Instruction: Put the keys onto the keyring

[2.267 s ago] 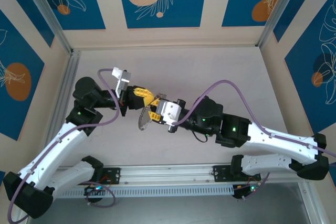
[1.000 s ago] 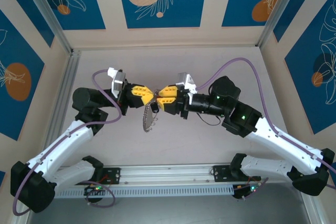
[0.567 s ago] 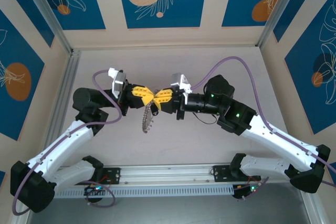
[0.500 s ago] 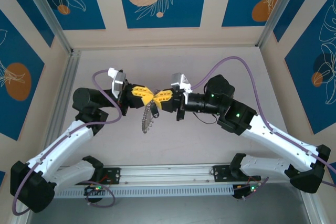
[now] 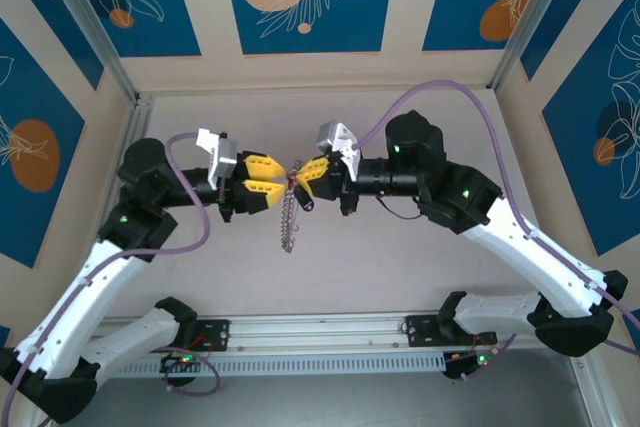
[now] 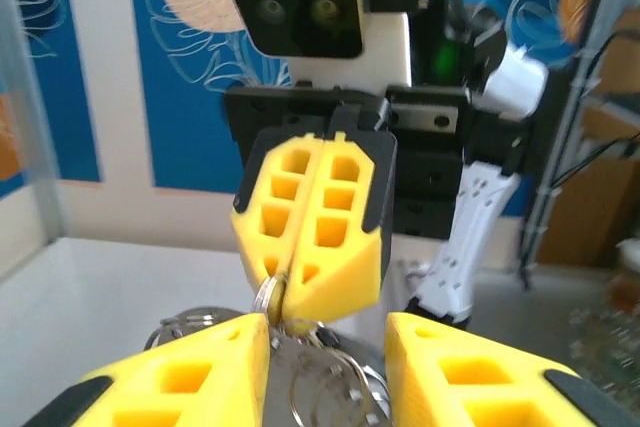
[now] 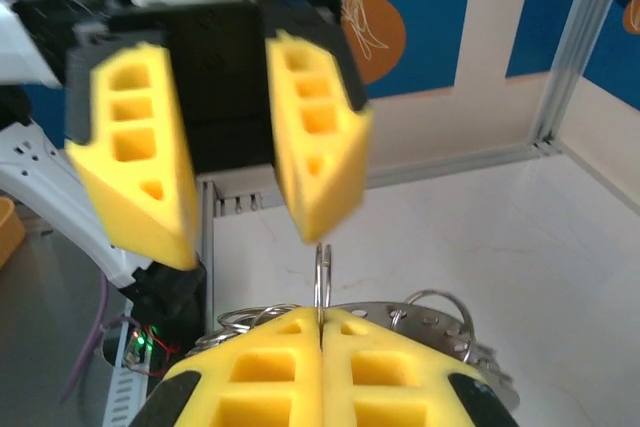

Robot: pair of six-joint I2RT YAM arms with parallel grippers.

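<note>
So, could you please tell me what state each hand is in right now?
Left hand: open.
Right hand: closed on the keyring.

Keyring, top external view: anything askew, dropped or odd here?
Nothing damaged or dropped. The keyring dangles edge-on, pinched at its top by the shut right gripper; the left gripper stands open beside it.

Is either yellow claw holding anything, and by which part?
The right tool pinches the keyring by its thin loop, at the top; the left tool stands open, empty.
</note>
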